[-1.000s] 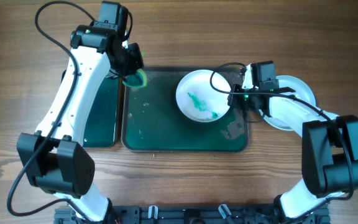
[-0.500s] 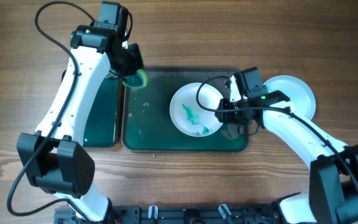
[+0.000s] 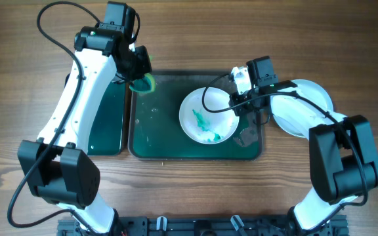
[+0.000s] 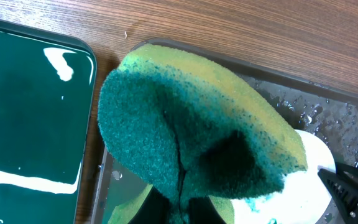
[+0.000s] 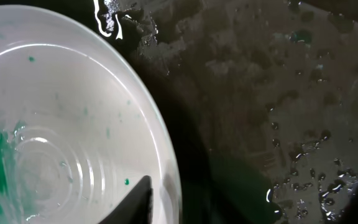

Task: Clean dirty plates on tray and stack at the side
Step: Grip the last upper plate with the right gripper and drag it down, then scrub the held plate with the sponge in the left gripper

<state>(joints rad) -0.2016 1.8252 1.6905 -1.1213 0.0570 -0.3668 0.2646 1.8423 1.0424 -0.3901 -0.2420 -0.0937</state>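
A white plate (image 3: 207,117) with teal smears lies right of centre on the dark green tray (image 3: 169,131). My right gripper (image 3: 237,110) is closing on its right rim. In the right wrist view one finger (image 5: 138,199) lies over the plate (image 5: 73,124), with the wet tray (image 5: 278,93) beyond. More white plates (image 3: 314,92) lie on the table right of the tray, partly hidden by the right arm. My left gripper (image 3: 140,80) is shut on a green-yellow sponge (image 3: 147,82) above the tray's far left corner. The sponge (image 4: 191,130) fills the left wrist view.
A smaller, narrower dark tray (image 3: 107,124) lies left of the big tray and shows in the left wrist view (image 4: 30,112). Water drops lie on the big tray's floor. Black cables loop above both arms. Bare wood table surrounds the trays.
My right gripper has carried the smeared plate from the tray's far right part down and to the left. The left arm and sponge have not moved.
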